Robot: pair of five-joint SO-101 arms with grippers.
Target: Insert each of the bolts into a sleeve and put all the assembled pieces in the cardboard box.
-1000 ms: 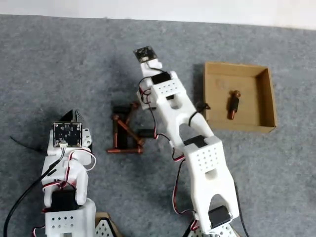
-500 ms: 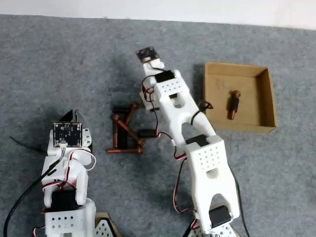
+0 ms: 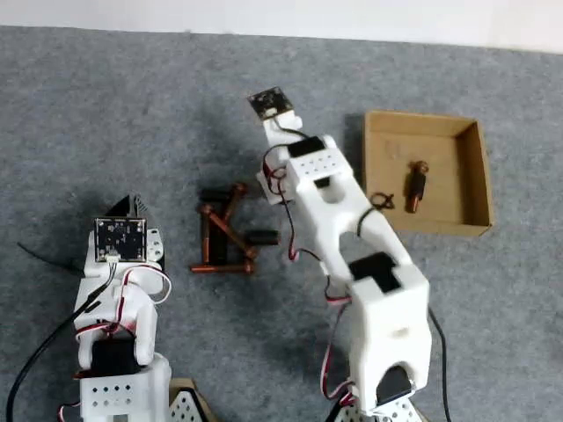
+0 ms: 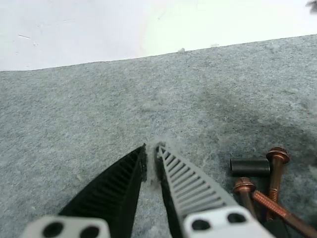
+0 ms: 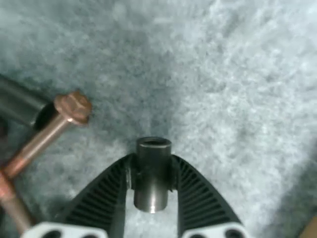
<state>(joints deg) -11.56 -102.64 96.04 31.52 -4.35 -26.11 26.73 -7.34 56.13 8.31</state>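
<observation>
**Item 1. sleeve** point(image 5: 152, 178): a short dark tube. The right gripper point(image 5: 152, 159) is clamped across its middle, and the open bore stands clear beyond the fingertips. On the high view we place this arm's wrist near 12 o'clock of the table centre.

**Item 2. bolts** point(image 3: 211, 237): copper-coloured and threaded, crossed in a heap at 9 o'clock of centre. A spare sleeve point(image 3: 262, 236) lies just beside the heap at its 3 o'clock.

**Item 3. cardboard box** point(image 3: 424, 118): sits at 2 o'clock of centre, well apart from the heap. One assembled piece point(image 3: 415, 187) lies inside.

**Item 4. left gripper** point(image 4: 151, 148): jaws all but together with nothing between them. It rests low over the grey mat point(image 4: 74, 114) at 8 o'clock.

**Handling notes.** We judge both parts light, rigid and unlikely to break.
- **Sleeve:** its smooth round wall may twist or slide in the ribbed pads. A mid-length grip that leaves one bore end free suits it best.
- **Bolts:** we would take one by the shank close under the head, keeping the threaded end free for entry. The crossed heap may shift when one bolt is lifted.
</observation>
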